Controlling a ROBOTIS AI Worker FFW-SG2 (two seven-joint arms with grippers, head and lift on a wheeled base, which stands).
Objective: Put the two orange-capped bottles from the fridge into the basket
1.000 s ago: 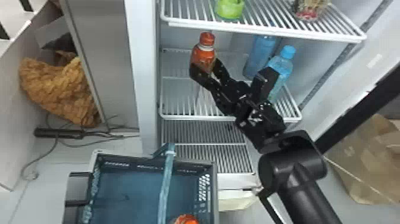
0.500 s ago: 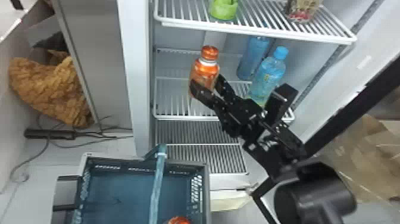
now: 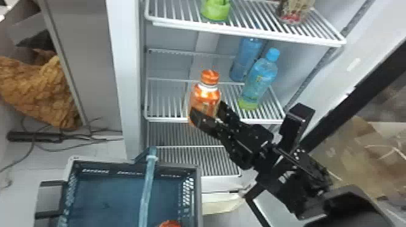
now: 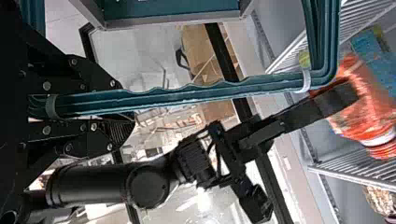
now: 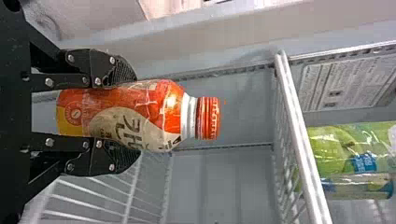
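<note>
Gripping the orange-capped bottle by its body, the right pincer in the head view stands at the front of the fridge. The bottle is roughly upright, its cap above the fingertips. Beyond the pincer, towards the robot's right, a blue-capped bottle stands on the wire shelf. Below the pincer and to the robot's left is the basket, with an orange thing at its near side, probably the other bottle.

In the left wrist view, the left pincer is closed around the basket handle. That ribbed bar looks stiff and offers a decent hold, though the basket could swing or tilt under it.

In the right wrist view, the two flat fingers press opposite sides of the label, with the bottle's base towards the palm and its shoulder, white neck and orange cap past the tips. I judge it a filled plastic bottle: moderately heavy, fairly firm, with a little give if squeezed, hardly fragile. The glossy wrap may be slippery, so steady, even pressure suits it. The broad body is the right place to hold; the narrow cap would let the weight swing.
</note>
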